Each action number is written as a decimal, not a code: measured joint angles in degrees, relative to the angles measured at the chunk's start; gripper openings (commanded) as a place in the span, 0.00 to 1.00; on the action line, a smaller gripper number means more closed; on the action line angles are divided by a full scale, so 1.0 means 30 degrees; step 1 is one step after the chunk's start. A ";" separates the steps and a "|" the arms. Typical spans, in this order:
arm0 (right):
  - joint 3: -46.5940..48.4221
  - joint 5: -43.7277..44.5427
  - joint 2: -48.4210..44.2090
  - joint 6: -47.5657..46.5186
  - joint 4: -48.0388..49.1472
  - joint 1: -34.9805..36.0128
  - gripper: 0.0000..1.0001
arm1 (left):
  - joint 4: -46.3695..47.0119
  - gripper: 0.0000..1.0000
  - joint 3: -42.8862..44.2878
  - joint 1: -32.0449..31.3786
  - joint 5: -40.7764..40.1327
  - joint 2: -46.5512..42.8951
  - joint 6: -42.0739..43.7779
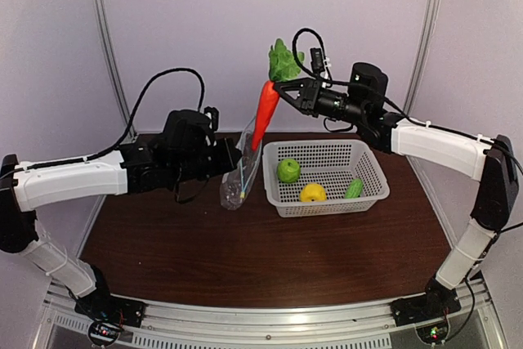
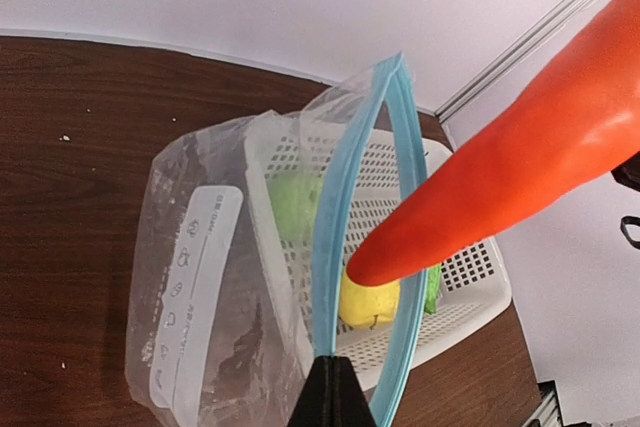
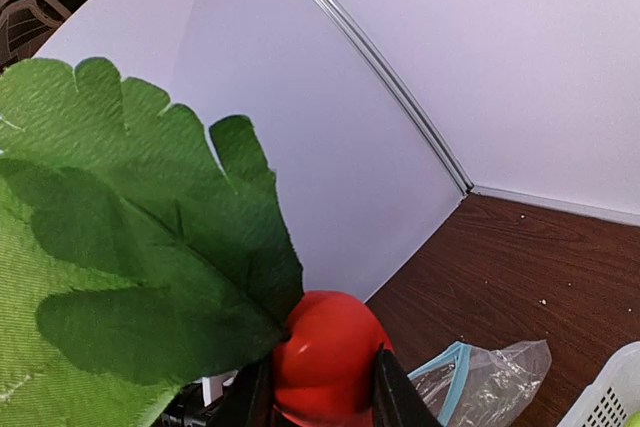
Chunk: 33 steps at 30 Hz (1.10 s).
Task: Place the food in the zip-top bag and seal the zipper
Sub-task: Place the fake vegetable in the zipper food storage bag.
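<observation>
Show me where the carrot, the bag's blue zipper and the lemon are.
carrot (image 1: pixel 263 114), top view, middle of its red body.
zipper (image 2: pixel 325 247), left wrist view, its left blue strip.
lemon (image 1: pixel 312 193), top view, its centre.

1. Over on the left of the top view, the left arm (image 1: pixel 73 181) reaches in from the frame edge, forearm level, wrist aimed at centre.
2. The left gripper (image 1: pixel 231 161) has its jaws pressed together, pinching the zip-top bag (image 1: pixel 241 171) at its rim. Its dark fingertips (image 2: pixel 322 407) meet at bottom centre of the wrist view.
3. The right arm (image 1: pixel 437 146) rises from lower right, bends at the right edge and stretches up-left.
4. The right gripper (image 1: pixel 286 96), upper centre, has its jaws partly apart, clamped on the carrot (image 1: pixel 264 112) at its crown. The fingers (image 3: pixel 395 392) flank it.
</observation>
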 measured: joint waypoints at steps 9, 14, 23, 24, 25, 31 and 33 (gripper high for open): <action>-0.1122 0.1566 0.0007 -0.0350 -0.0656 0.1268 0.00 | 0.1472 0.00 -0.0452 0.0015 -0.0350 -0.0029 -0.0219; -0.1894 0.2412 0.0291 0.0714 -0.1231 0.1756 0.00 | 0.3417 0.00 -0.1661 0.0015 -0.1013 -0.0087 -0.0867; -0.1814 0.4335 0.0452 0.1056 -0.4728 0.2280 0.00 | 0.6637 0.00 -0.3963 -0.0044 -0.1603 -0.0233 -0.1515; -0.1785 0.4481 0.0546 0.1064 -0.5158 0.2412 0.00 | 0.7045 0.00 -0.4007 -0.0066 -0.1610 -0.0233 -0.1494; -0.1785 0.4575 0.0663 0.1086 -0.5493 0.2535 0.00 | 0.7417 0.00 -0.4036 -0.0102 -0.1610 -0.0233 -0.1472; -0.1749 0.4889 0.1625 0.1705 -0.6885 0.2914 0.00 | 0.9092 0.00 -0.4153 -0.0459 -0.1523 0.0131 -0.0903; -0.1727 0.4911 0.2011 0.2215 -0.7074 0.2914 0.00 | 0.9530 0.00 -0.4153 -0.0656 -0.1421 0.0401 -0.0561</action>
